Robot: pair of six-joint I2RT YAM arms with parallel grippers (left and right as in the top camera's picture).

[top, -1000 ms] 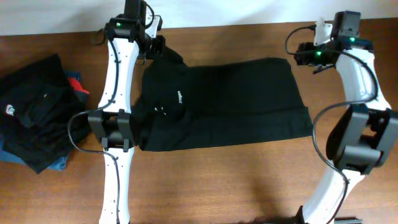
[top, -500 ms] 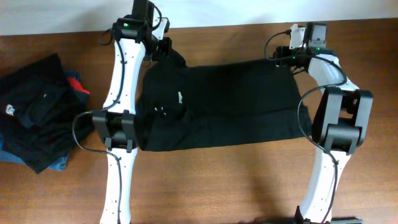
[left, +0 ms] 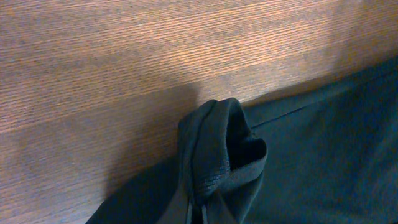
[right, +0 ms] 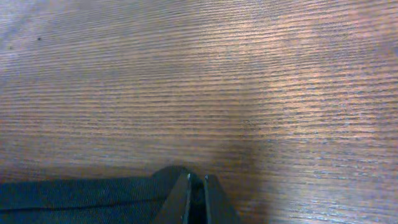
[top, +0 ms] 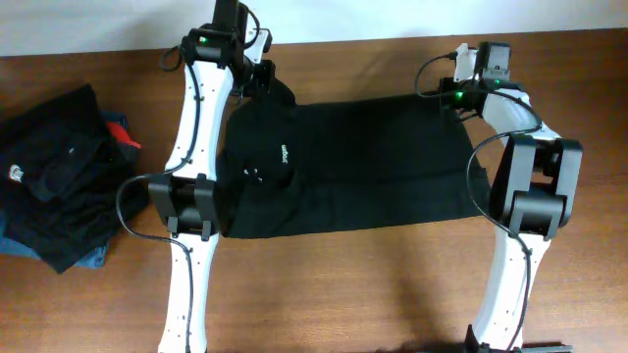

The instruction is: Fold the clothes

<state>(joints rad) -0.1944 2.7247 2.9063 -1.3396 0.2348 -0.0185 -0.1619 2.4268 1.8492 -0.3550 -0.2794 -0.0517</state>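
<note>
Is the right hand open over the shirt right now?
No, the right hand is pinched shut on the corner of the black shirt.

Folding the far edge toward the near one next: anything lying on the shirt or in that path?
Nothing visible lies on the shirt or along its near edge. The pile of other clothes sits off beyond the left arm.

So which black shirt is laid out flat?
The middle shirt, its far corners pinched by left gripper and right gripper; the other shirts lie heaped at left.
</note>
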